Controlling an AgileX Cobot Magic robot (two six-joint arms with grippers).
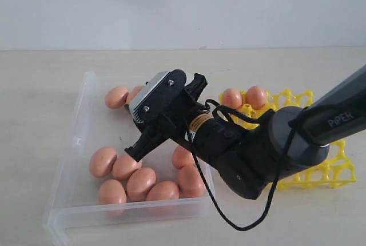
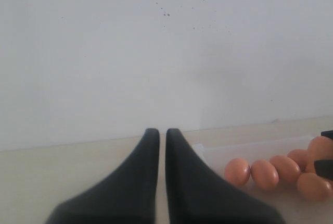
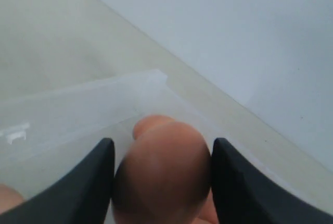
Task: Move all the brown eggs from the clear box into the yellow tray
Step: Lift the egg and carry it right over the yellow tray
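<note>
My right gripper (image 1: pixel 134 151) reaches from the right over the clear box (image 1: pixel 80 120), angled down to the left. In the right wrist view the right gripper (image 3: pixel 161 140) is shut on one brown egg (image 3: pixel 164 177), with a black finger against each side. In the exterior view the near finger hides that egg. Several brown eggs (image 1: pixel 141 183) lie at the box's near end, and more (image 1: pixel 116 97) lie at its far end. Two eggs (image 1: pixel 231 97) sit in far cups of the yellow tray (image 1: pixel 337 169). My left gripper (image 2: pixel 162 130) is shut on nothing, beside the box.
The box and tray stand side by side on a pale table (image 1: pixel 34 86), with a white wall behind. My right forearm and a looping black cable (image 1: pixel 246 223) cover the tray's left part and the box's near right corner.
</note>
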